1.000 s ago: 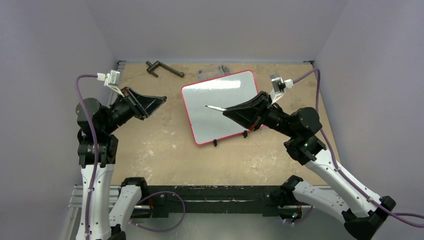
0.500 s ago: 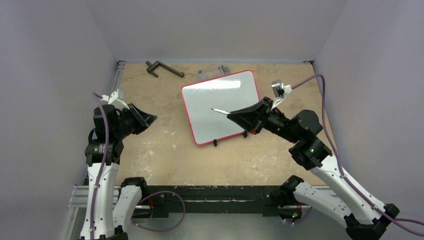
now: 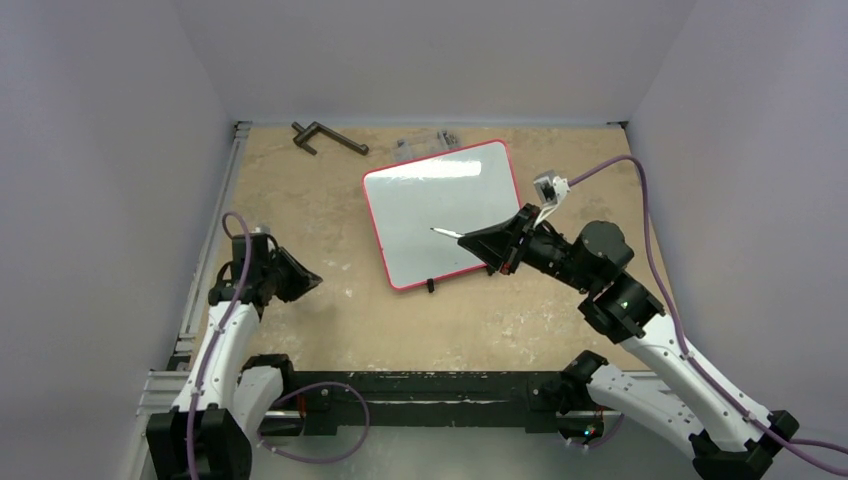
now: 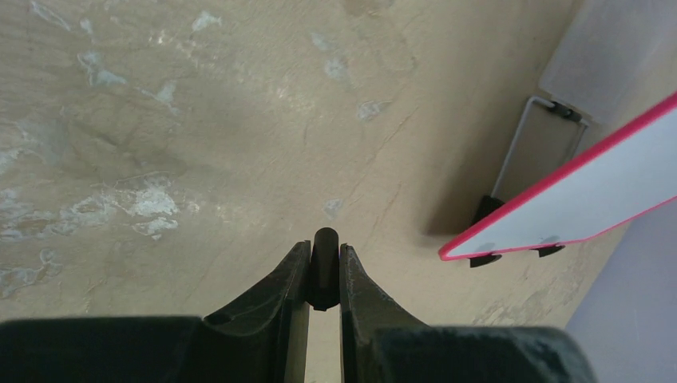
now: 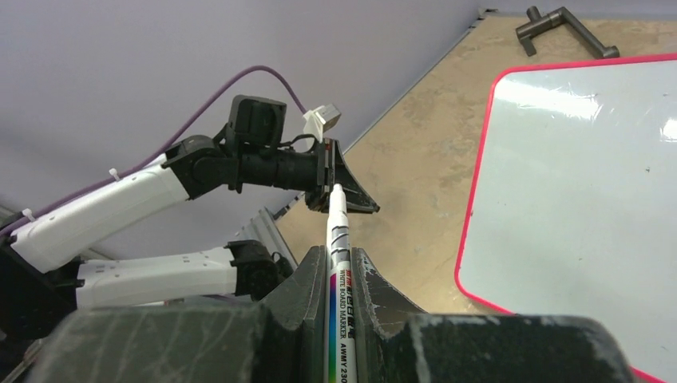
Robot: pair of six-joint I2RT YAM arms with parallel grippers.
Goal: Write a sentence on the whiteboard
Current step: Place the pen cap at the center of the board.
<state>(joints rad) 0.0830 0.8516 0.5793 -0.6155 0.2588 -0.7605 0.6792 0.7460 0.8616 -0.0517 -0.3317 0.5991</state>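
Right arm reached across the red-framed white rectangular whiteboard (image 3: pixel 440 205) on the tan worktop (image 3: pixel 320 205), right fingers (image 5: pixel 379 302) pinching a white marker pen (image 5: pixel 337 231). Left arm sat folded low, left fingers (image 4: pixel 275 291) pinching a small black cap (image 4: pixel 325 267).

Left gripper (image 3: pixel 312 280), clamped on the black cap (image 4: pixel 325 267), has retracted toward its base; the whiteboard (image 3: pixel 430 195) now lies farther ahead of it. Right gripper (image 3: pixel 464 236) has drawn the whiteboard marker (image 3: pixel 445 232) back slightly.

Dark metal handle (image 3: pixel 330 138), clear plastic piece (image 3: pixel 424 148), tan table (image 3: pixel 320 215)
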